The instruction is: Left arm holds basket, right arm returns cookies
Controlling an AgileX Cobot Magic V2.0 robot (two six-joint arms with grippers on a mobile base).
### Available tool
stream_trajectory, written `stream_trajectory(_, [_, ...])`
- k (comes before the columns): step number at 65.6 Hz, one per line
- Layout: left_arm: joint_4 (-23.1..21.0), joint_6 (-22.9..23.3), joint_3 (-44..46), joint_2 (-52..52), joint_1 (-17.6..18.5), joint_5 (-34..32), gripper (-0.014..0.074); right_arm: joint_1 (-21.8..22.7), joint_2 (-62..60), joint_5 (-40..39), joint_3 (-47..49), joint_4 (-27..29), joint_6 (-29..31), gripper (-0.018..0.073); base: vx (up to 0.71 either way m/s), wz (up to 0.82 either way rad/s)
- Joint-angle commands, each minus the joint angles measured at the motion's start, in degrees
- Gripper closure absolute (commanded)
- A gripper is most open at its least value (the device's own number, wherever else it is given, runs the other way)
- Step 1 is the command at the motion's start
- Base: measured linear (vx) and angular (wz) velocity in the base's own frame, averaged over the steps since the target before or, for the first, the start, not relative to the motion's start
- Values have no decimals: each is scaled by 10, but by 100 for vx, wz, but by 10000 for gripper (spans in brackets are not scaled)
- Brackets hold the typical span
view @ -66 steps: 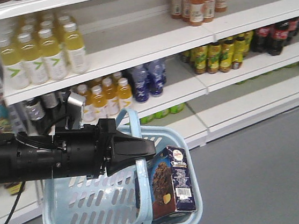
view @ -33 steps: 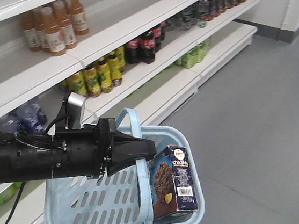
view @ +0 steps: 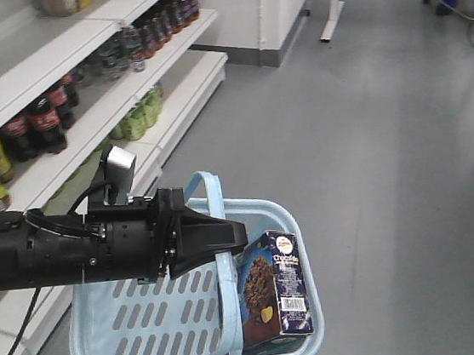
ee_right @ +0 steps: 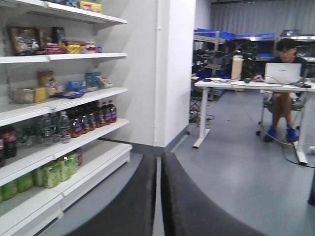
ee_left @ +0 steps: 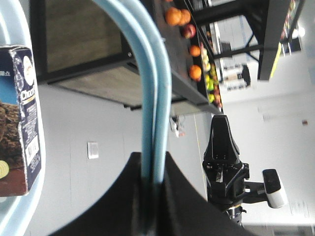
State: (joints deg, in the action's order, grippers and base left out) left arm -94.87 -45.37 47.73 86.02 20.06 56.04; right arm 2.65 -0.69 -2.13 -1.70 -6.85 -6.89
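Note:
The light blue basket (view: pixel 136 343) hangs above the grey floor in the front view. My left gripper (view: pixel 231 236) is shut on its two arched handles (view: pixel 215 214). In the left wrist view the handles (ee_left: pixel 155 98) run up from between the black jaws of that gripper (ee_left: pixel 151 172). The cookies (view: pixel 276 297), a dark navy and brown box, stand upright in the basket's right end and show again at the left edge as the cookies (ee_left: pixel 19 123). My right gripper (ee_right: pixel 158 160) is shut with only a thin gap and holds nothing. It also appears off to the side as the right gripper (ee_left: pixel 220 123), apart from the basket.
White shelves (view: pixel 83 101) with cola and green bottles run along the left. A white pillar (view: pixel 261 12) stands at their far end. Beyond it are a white desk (ee_right: pixel 246 86) and a seated person (ee_right: pixel 283 73). Open grey floor (view: pixel 390 168) lies to the right.
The whole view has swung right along the shelves: the yellow and orange drinks slid out left, and open floor, pillar and desk came in. The left gripper's hold on the handles is unchanged.

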Motion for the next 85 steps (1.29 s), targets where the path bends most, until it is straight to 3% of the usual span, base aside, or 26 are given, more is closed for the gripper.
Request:
stream_trajectory(1, [-67, -4, 19, -23, 4, 39, 599, 1, -5, -44, -9, -6, 4, 565, 15, -73])
stream_trajectory(38, [-67, -4, 19, -23, 4, 38, 599, 1, -5, -44, -9, -6, 4, 565, 11, -56])
stream_trajectory(85, [-67, -4, 19, -23, 4, 38, 599, 1, -5, -44, -9, -6, 4, 565, 17, -18])
